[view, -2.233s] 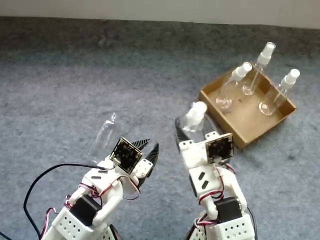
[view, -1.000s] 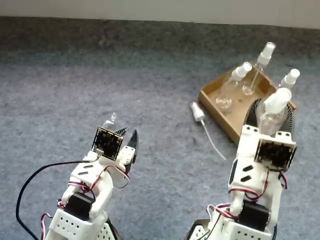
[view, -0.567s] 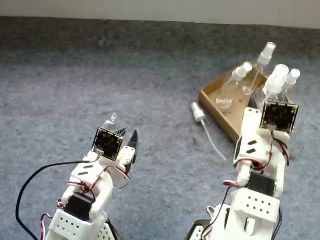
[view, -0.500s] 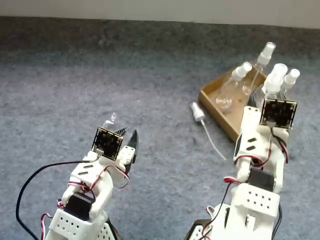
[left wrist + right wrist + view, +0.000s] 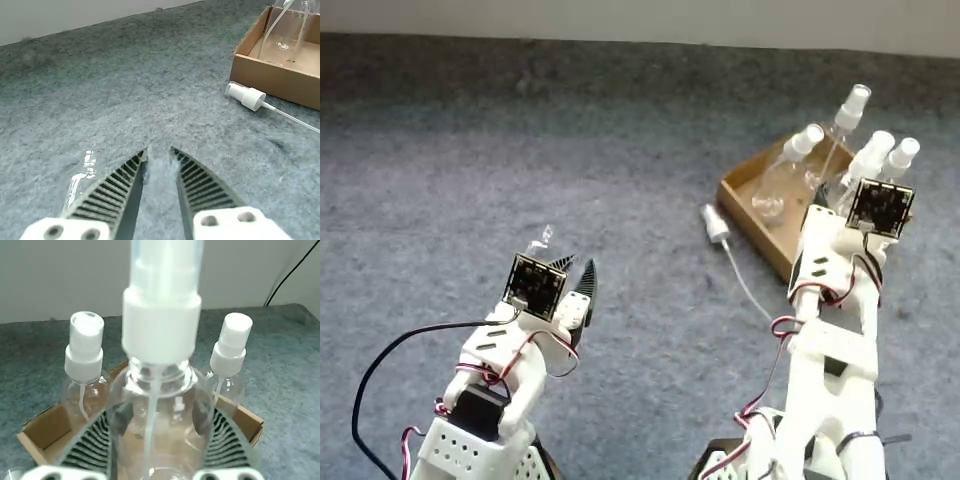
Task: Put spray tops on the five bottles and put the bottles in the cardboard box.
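My right gripper [image 5: 860, 188] is shut on a clear bottle [image 5: 160, 390] with a white spray top [image 5: 876, 148], held upright over the cardboard box [image 5: 758, 230]. Three capped bottles stand in the box [image 5: 44, 436]: one at the left [image 5: 798, 150], one at the back [image 5: 850, 108], one at the right [image 5: 902, 156]. A loose spray top [image 5: 717, 224] with its long tube lies on the carpet beside the box. A bare bottle [image 5: 79, 181] lies just beside my left gripper [image 5: 159, 152], which is open and low over the carpet with nothing between its fingers.
Grey carpet covers the table; a pale wall [image 5: 640, 18] runs along the far edge. A black cable [image 5: 380, 375] loops at the left arm's base. The loose spray top [image 5: 245, 96] lies between the left gripper and the box [image 5: 272, 79].
The right arm carried its capped bottle from the middle of the table to over the box, uncovering the loose spray top. The left gripper shifted left early on, then stayed still.
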Controlling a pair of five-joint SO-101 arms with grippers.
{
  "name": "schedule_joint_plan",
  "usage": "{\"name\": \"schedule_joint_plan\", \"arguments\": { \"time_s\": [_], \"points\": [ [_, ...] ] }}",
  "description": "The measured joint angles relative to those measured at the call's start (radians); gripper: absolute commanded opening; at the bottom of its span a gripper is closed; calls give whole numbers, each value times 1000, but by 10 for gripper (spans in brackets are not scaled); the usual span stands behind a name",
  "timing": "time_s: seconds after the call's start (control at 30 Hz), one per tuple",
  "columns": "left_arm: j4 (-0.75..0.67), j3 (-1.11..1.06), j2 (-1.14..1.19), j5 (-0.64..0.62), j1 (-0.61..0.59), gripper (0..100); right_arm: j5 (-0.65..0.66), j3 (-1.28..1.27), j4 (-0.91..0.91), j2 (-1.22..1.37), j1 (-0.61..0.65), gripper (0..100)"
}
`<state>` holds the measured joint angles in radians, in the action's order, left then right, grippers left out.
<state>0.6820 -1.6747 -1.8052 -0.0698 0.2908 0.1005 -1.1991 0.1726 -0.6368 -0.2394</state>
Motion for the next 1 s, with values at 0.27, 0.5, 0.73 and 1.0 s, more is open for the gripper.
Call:
{"name": "schedule_joint_plan", "arguments": {
  "time_s": [0.27, 0.5, 0.73, 1.0],
  "points": [
    [0, 0, 0, 0, 0, 38, -6, 2, 18, 54, 5, 80],
    [0, 0, 0, 0, 0, 39, -6, 2, 18, 54, 5, 80],
    [0, 0, 0, 0, 0, 39, -6, 9, -115, -86, 5, 80],
    [17, 0, -2, 0, 57, 38, -8, 98, -454, -384, 114, 77]
  ]
}}
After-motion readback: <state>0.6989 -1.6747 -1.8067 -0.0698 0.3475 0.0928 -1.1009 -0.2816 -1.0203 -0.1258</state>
